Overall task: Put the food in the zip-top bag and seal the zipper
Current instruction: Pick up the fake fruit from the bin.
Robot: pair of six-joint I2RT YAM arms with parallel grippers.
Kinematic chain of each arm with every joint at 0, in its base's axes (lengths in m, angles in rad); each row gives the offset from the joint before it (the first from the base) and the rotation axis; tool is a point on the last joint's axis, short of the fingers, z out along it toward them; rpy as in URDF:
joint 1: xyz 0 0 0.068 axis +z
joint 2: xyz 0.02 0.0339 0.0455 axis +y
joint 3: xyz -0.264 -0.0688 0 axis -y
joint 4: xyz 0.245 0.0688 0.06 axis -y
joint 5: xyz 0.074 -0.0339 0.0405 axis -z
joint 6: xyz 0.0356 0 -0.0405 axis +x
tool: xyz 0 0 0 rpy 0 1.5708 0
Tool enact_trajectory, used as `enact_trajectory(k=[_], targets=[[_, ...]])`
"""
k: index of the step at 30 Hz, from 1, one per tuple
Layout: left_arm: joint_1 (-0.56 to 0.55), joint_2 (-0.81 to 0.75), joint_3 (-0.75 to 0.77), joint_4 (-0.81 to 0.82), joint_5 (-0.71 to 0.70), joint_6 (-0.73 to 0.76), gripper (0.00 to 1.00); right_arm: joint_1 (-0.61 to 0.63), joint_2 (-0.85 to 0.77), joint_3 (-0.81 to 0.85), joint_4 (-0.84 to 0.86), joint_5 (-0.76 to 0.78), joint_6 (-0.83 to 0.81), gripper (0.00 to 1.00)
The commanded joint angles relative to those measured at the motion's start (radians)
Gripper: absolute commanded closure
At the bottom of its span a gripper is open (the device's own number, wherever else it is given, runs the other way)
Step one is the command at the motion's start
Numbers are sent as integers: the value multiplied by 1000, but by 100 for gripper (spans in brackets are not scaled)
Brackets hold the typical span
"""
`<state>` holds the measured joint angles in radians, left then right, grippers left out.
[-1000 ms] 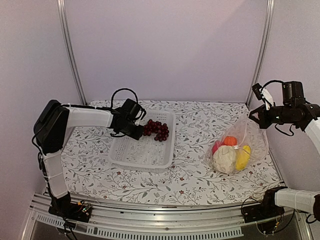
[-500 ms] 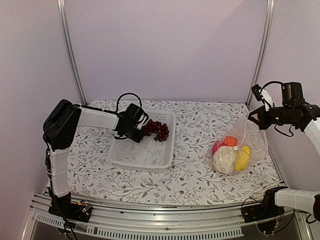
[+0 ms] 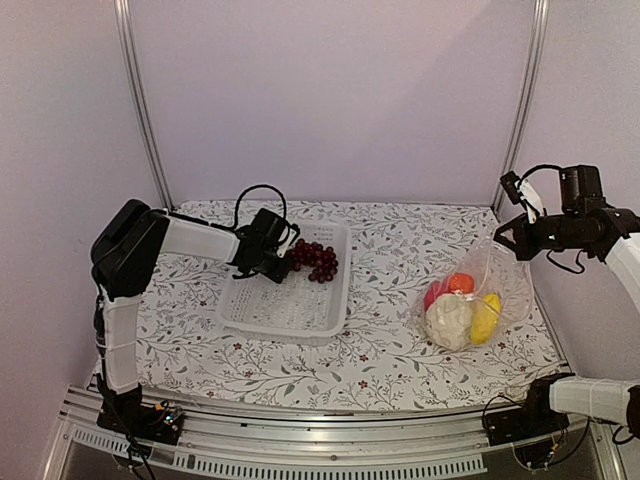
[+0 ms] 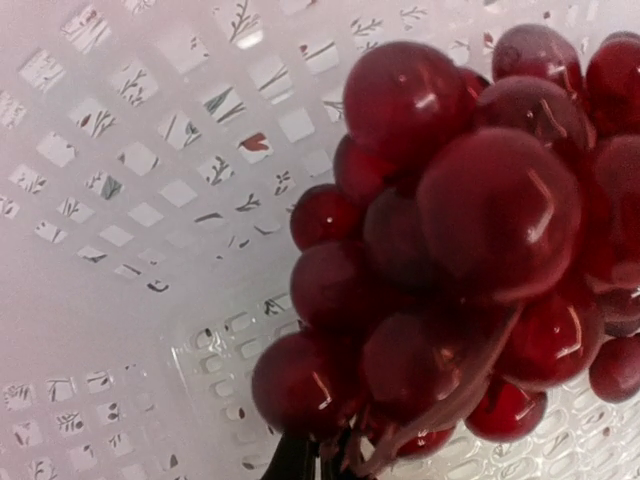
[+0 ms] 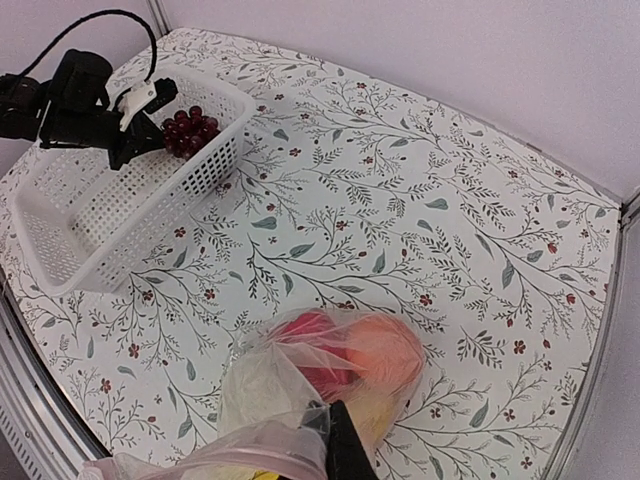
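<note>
Grape bunch (image 4: 450,250): left gripper (image 4: 318,462) clamped on its stem; lift slowly, clear of the basket (image 3: 270,315) wall; right gripper (image 5: 338,452), pinching the zip-top bag (image 5: 290,405), should hold its mouth wide.

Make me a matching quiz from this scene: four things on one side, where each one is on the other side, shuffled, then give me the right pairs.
Things:
1. grape bunch
2. cauliflower
3. white basket
4. right gripper

Places:
A. inside the zip-top bag
B. on the left half of the table
C. shut on the bag's top edge
D. in the basket's far corner

Pairs: 1-D, 2-A, 3-B, 4-C
</note>
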<state>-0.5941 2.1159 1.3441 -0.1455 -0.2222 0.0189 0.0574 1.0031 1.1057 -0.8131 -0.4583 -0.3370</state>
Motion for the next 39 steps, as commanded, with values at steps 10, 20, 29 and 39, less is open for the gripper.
enact_trajectory(k=[10,20,29,39], targets=[[-26,-241,-125,55,-16,-16,100,-8,19,5,1,-3,-2,100],[-87,-428,-72,-74,24,-51,100,-7,84,131,-42,-8,-5,100],[-175,-585,23,-197,34,-65,100,-7,157,244,-67,7,13,100],[-358,-623,240,-299,24,-50,100,-7,231,340,-76,-13,29,100]])
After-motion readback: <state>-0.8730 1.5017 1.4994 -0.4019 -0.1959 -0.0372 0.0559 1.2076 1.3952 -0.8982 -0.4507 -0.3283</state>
